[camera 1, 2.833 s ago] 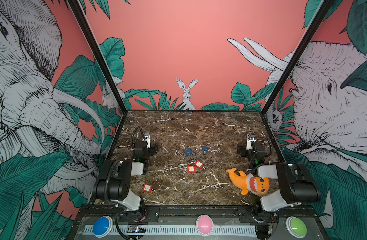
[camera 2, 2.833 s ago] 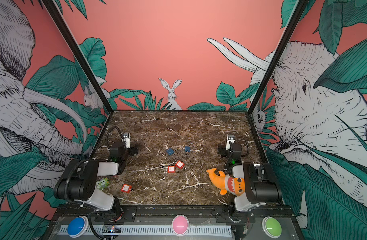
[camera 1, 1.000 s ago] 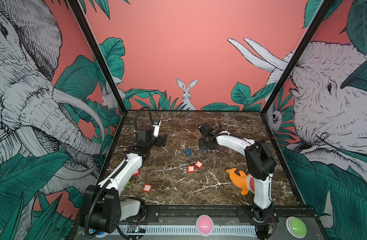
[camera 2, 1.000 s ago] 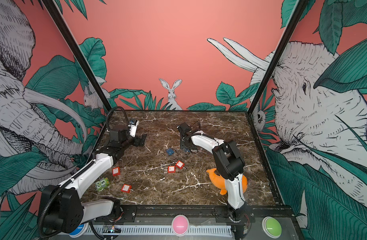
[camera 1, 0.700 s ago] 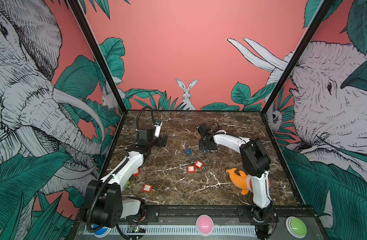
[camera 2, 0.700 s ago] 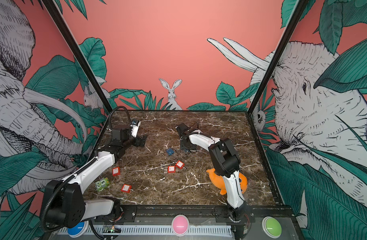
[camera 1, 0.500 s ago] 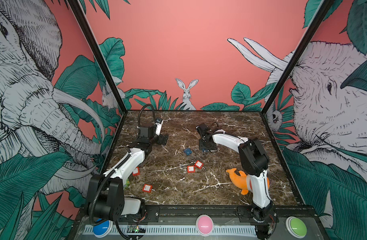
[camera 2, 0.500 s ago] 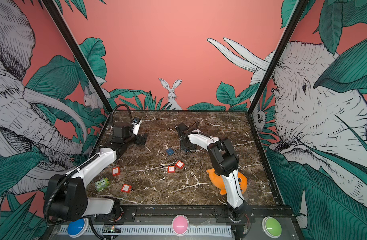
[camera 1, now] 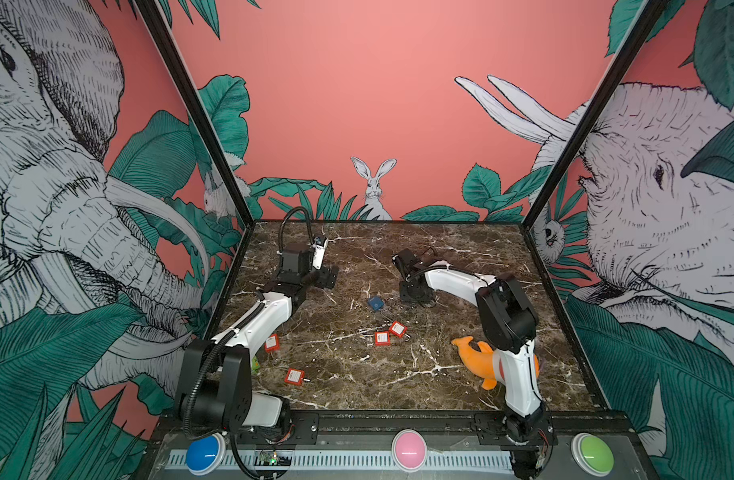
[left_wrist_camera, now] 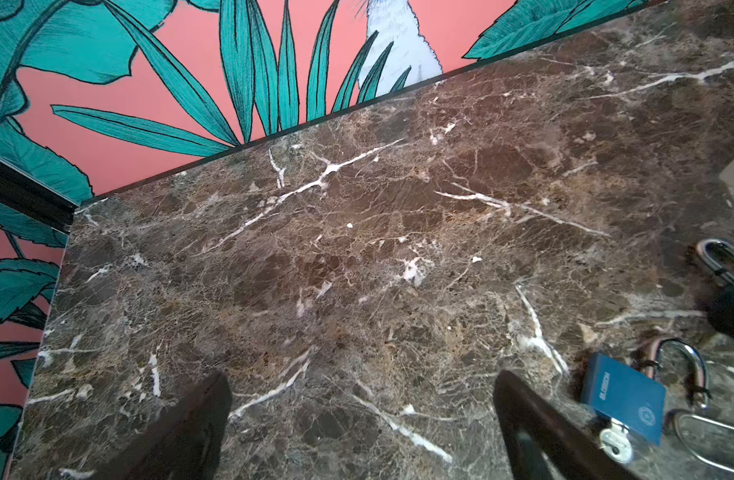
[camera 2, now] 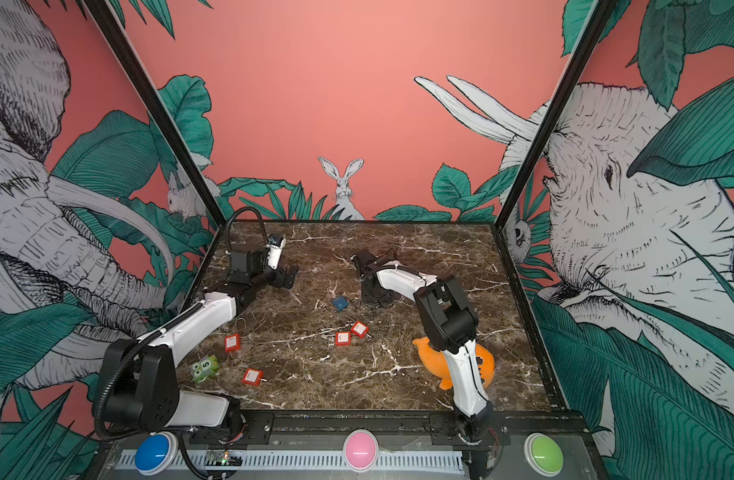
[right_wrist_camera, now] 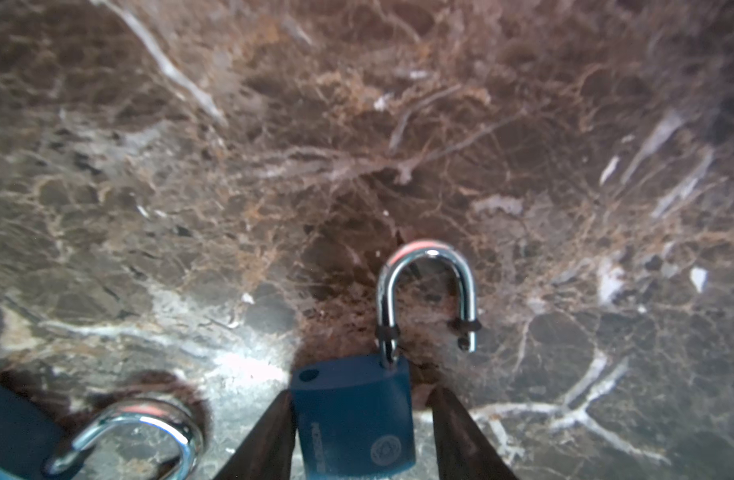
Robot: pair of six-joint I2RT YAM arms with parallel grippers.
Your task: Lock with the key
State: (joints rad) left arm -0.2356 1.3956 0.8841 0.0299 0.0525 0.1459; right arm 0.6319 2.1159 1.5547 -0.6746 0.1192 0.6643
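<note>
Reaches far over the table (camera 1: 357, 374) with the right gripper (right_wrist_camera: 359, 399), down low, to take a blue lock (right_wrist_camera: 352, 419) from both sides. Finds that lock flat on the marble in the far middle, tucked under the gripper and so hidden in both top views, with its loop (right_wrist_camera: 425, 266) open and one leg out of the body. Holds the jaws about half open, one on each side of the blue body. Looks to touch it with one finger (right_wrist_camera: 269, 444) and leaves a thin gap at the other. No real grip yet, by the look of it. Probably goes for the body to stop it sliding while pushing the loop shut or turning a key. Hangs the left gripper (left_wrist_camera: 361, 378) above bare table, with jaws as wide as can be, holding nothing and touching nothing. Has a second lock (left_wrist_camera: 623, 399) just beside one finger there, with a key (left_wrist_camera: 614, 442) stuck in its bottom. Likely waits close by to help with that key. Cannot tell about any key in the first lock.
</note>
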